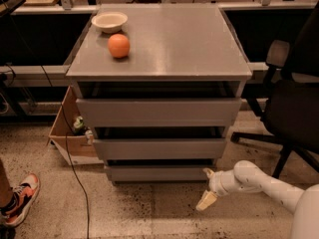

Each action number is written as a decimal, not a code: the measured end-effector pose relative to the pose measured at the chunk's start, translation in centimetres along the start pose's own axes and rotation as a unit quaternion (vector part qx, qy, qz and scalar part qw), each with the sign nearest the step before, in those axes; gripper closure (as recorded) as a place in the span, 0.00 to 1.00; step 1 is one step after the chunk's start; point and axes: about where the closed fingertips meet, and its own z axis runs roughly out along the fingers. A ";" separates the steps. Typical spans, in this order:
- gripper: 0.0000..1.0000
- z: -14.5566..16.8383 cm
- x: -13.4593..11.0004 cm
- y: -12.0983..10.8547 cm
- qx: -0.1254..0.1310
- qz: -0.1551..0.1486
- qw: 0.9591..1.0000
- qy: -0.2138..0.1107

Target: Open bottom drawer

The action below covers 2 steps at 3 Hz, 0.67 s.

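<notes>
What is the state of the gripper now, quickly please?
Gripper: open, holding nothing, at the right end of the bottom drawer.

Dim, warm overhead light lays a sheen on the desk (199, 44), and the drawer gaps lie in deep shadow. The gripper (206, 186), low right beside the bottom drawer (154, 173), glows pale.

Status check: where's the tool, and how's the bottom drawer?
Tool open, low at right end of slim grey flat bottom drawer front. Drawer not pulled out. Black floor cable lies left of it, not in front.
</notes>
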 end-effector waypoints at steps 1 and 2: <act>0.00 0.5 -0.3 -0.3 0.005 -0.006 1.000 -0.004; 0.00 1.6 -1.1 -1.1 0.017 -0.021 1.000 -0.014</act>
